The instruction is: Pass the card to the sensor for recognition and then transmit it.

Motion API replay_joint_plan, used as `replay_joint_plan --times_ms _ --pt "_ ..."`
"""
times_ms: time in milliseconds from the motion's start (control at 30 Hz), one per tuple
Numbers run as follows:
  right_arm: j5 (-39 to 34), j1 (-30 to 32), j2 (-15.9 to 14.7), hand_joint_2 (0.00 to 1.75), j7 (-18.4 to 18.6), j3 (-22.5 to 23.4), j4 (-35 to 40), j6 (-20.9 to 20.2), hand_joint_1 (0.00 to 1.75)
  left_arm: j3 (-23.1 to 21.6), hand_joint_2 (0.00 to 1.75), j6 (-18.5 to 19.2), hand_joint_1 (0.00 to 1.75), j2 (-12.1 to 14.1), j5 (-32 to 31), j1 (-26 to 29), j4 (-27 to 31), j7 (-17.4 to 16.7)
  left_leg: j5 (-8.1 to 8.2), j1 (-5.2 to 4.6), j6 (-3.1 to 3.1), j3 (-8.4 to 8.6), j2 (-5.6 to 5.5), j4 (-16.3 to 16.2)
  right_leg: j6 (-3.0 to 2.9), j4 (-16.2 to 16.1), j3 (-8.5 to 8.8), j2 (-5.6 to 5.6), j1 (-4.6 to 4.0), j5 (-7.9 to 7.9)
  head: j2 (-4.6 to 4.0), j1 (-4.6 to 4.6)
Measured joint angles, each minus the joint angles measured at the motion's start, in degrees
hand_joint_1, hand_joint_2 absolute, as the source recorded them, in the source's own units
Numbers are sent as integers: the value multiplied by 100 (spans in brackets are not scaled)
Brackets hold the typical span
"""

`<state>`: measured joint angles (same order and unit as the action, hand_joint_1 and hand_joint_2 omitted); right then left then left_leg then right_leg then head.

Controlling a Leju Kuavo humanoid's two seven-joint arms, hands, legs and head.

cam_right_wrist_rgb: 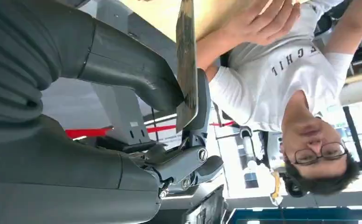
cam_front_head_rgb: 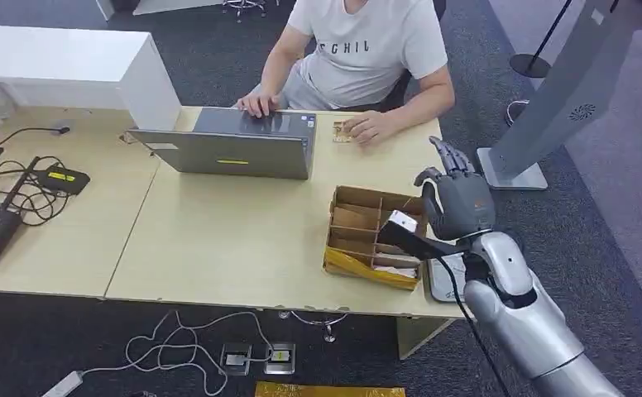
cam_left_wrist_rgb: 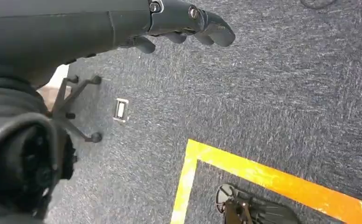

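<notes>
Your right hand (cam_right_wrist_rgb: pixel 123 93) pinches the card (cam_right_wrist_rgb: pixel 187 65) edge-on between the thumb and a finger (cam_right_wrist_rgb: pixel 201 100), the other fingers lying below it; from the head view that hand (cam_front_head_rgb: pixel 457 201) stands raised off the table's (cam_front_head_rgb: pixel 235 240) right end, fingers pointing up toward the person (cam_front_head_rgb: pixel 367 50), and the card itself cannot be made out there; just left of the hand you have the cardboard box (cam_front_head_rgb: pixel 373 236) with its dividers, papers lying in its near compartments; a flat grey pad (cam_front_head_rgb: pixel 443 277) lies at the table edge under your wrist; beyond the hand the person rests one hand (cam_front_head_rgb: pixel 373 126) on the table beside a small brown item (cam_front_head_rgb: pixel 342 131) and the other on a grey laptop (cam_front_head_rgb: pixel 239 145); a white box (cam_front_head_rgb: pixel 78 66) sits at the far left of the table, with black cables (cam_front_head_rgb: pixel 20 186) and a small black device (cam_front_head_rgb: pixel 63 179) near it; a grey stand (cam_front_head_rgb: pixel 566 99) rises from the carpet to the right; your left hand (cam_left_wrist_rgb: pixel 184 23) hangs over grey carpet (cam_left_wrist_rgb: pixel 263 102), fingers extended and holding nothing; a yellow line (cam_left_wrist_rgb: pixel 244 170) crosses the carpet below it, near a chair base (cam_left_wrist_rgb: pixel 74 109).
</notes>
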<state>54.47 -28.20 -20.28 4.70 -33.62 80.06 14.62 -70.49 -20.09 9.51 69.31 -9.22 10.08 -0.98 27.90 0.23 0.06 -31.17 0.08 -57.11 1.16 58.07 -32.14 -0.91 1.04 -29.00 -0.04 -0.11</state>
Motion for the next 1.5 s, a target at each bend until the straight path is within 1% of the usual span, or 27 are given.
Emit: replay_joint_plan --times_ms 67,100,133,200,433,700,800,933,1067,1233,1333,1500 --pt "42 -16 0 175 -94 4 20 134 175 -2 0 2 0 0 -2 0 0 4 0 0 0 -3 0 0 0 0 0 1 0 0 0 -2" --pt "20 -64 4 175 -218 6 17 264 175 -2 0 7 0 0 -2 0 0 15 0 -1 0 -5 0 0 0 0 -2 0 1 0 0 0" --pt "-37 -160 7 175 -364 24 9 400 175 -2 0 15 0 0 -2 0 0 24 0 -1 0 -6 1 0 0 1 -4 1 1 0 0 -4" --pt "-89 -395 9 175 -490 66 -4 534 175 -2 0 22 0 2 -2 -2 0 42 0 0 0 -3 1 0 0 0 -3 1 0 0 0 -2" --pt "-166 -870 112 175 -625 175 -81 551 175 -2 0 22 0 -2 0 -5 0 46 -1 0 0 -4 0 0 0 1 -1 -2 0 1 0 -2" --pt "-166 -996 221 175 -662 188 -197 590 175 -2 0 22 0 -26 0 -7 0 46 -1 0 0 -7 -1 0 0 0 -2 -3 0 0 0 -2" --pt "-140 -1099 321 175 -785 188 -346 696 175 -2 0 31 0 -26 -20 -9 0 48 -1 0 0 -10 0 1 0 0 -3 -1 0 0 0 0" --pt "-15 -1562 566 175 -1016 184 -1042 1053 175 -26 0 103 0 -28 -136 -49 0 66 -4 0 -2 -9 -2 0 0 1 -3 -5 0 2 0 -2" --pt "123 -2021 820 175 -1091 184 -1868 1279 175 -79 0 160 0 -31 -256 -110 0 66 -6 1 -3 -11 -9 0 0 2 -3 -8 -1 3 0 -2" --pt "358 -2545 1117 175 -1021 181 -2924 1266 175 -170 0 166 0 -48 -326 -177 0 55 -6 2 -3 -12 -11 0 0 2 -5 -10 -2 2 0 0" --pt "367 -2676 1229 175 -1075 181 -3325 1312 175 -184 0 186 0 -59 -332 -180 0 55 -6 1 -3 -13 -10 -1 0 1 -6 -7 -2 2 0 -2" --pt "466 -2752 1329 175 -1018 184 -3761 1316 175 -236 0 212 0 -61 -354 -187 0 55 -5 1 -3 -14 -11 -1 0 -2 -5 -10 -2 2 0 -2"
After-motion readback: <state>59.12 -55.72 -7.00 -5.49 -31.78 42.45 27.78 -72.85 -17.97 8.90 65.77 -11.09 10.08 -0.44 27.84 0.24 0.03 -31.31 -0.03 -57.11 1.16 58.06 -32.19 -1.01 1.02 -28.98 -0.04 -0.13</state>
